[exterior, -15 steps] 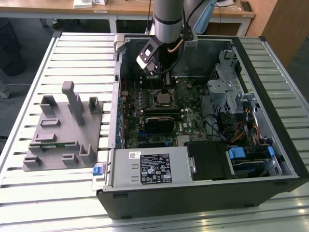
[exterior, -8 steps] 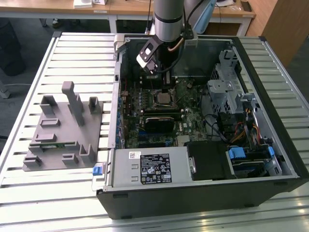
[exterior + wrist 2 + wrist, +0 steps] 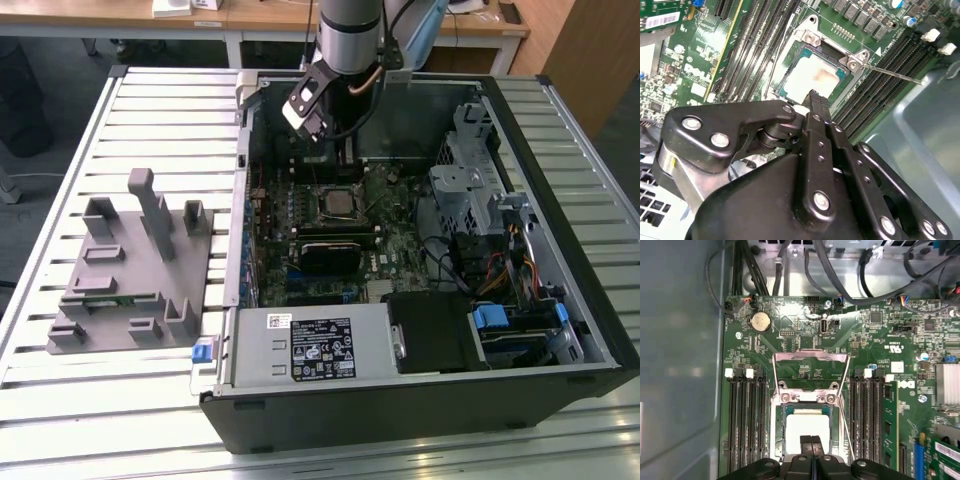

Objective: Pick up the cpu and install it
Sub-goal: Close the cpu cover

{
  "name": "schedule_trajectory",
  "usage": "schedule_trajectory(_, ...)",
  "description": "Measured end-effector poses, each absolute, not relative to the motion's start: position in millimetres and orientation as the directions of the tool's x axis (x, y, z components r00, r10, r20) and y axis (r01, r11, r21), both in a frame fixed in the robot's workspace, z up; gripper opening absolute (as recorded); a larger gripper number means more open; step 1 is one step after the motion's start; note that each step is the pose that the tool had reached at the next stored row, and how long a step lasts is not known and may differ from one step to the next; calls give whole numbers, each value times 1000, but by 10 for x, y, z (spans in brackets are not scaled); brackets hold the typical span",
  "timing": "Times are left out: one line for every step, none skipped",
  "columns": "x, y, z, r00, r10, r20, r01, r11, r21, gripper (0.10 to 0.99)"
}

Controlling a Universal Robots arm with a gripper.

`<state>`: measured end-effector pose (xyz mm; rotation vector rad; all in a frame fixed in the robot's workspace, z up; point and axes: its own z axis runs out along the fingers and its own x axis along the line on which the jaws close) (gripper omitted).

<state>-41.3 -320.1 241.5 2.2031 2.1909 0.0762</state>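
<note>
The slatted table carried two things. The open computer case lay on its side so that the arm could come down into it from twelve o'clock in the exterior view. A grey fixture of moulded holders sat just beside the case, at its nine o'clock.

Inside the case, the motherboard lay flat and face up. A power supply boxed it in at six o'clock and a metal drive cage at three o'clock. That left the open room directly above the board, and the arm stood in it.

The socket's load plate was swung up and back, presumably to leave the seat clear from above. Its thin wire lever was sprung out to one side, over the memory slots.

The gripper hung over the socket with its two fingers pressed together and nothing between them. In both wrist views their tips sat over the near edge of the chip, and whether they touched it could not be told.

The cpu lay flat inside the socket frame with its pale metal top up and its edges square to the seat. It looked placed, though with the plate up and the lever free it did not look clamped. The room around it was tight, with the raised plate on one side and banks of slots on both flanks.
</note>
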Motion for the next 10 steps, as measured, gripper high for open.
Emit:
schedule_trajectory(-413, -3201, 2445, 5, 1000, 11, 998, -6, 58, 106)
schedule_trajectory(-413, -3201, 2475, 5, 1000, 11, 998, -6, 58, 106)
schedule_trajectory(-413, -3201, 2508, 5, 1000, 11, 998, -6, 58, 106)
schedule_trajectory(-413, -3201, 2544, 5, 1000, 11, 998, -6, 58, 106)
schedule_trajectory(-413, -3201, 2581, 5, 1000, 11, 998, -6, 58, 106)
schedule_trajectory(-413, -3201, 2618, 5, 1000, 11, 998, -6, 57, 106)
schedule_trajectory(-413, -3201, 2655, 5, 1000, 11, 998, -6, 57, 106)
schedule_trajectory(-413, -3201, 2695, 5, 1000, 11, 998, -6, 57, 106)
schedule_trajectory(-413, -3201, 2735, 5, 1000, 11, 998, -6, 56, 106)
schedule_trajectory(-413, -3201, 2769, 5, 1000, 11, 998, -6, 56, 106)
